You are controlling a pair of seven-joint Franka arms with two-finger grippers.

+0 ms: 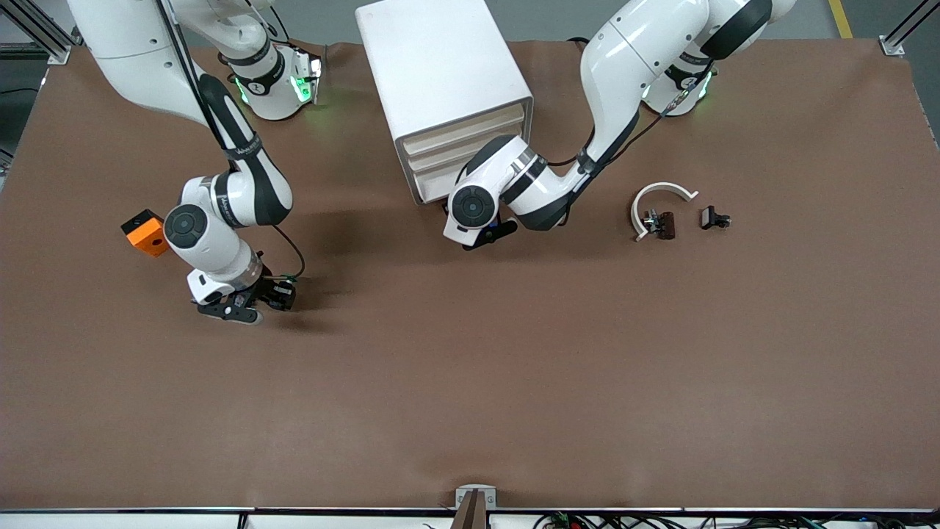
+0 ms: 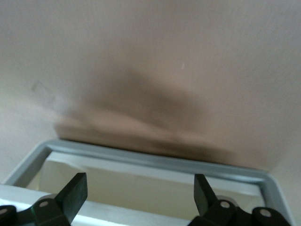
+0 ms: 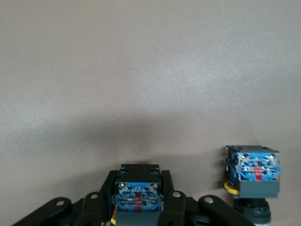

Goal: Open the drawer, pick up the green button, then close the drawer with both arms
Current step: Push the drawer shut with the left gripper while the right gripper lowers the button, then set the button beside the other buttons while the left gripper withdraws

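Your right tool (image 1: 253, 303) was low over the desk (image 1: 470, 411) toward the right arm's end, clamped on a button (image 3: 138, 197) with a black-and-blue blocky base; in the right wrist view that base end faced the camera, so the long axis ran away from the wrist down toward the desk, and the cap colour could not be told. A second button (image 3: 254, 175) stood just beside it, blue base in view, a yellow edge showing at its lower part. Your right arm was folded at the elbow, wrist turned down. Your left tool (image 2: 140, 200) was open, fingers (image 2: 75, 193) spread at the cream front of a lower drawer (image 1: 440, 180) of the white cabinet (image 1: 440, 73); the left arm reached in low, forearm near level. An orange block (image 1: 145, 232) lay beside the right arm.
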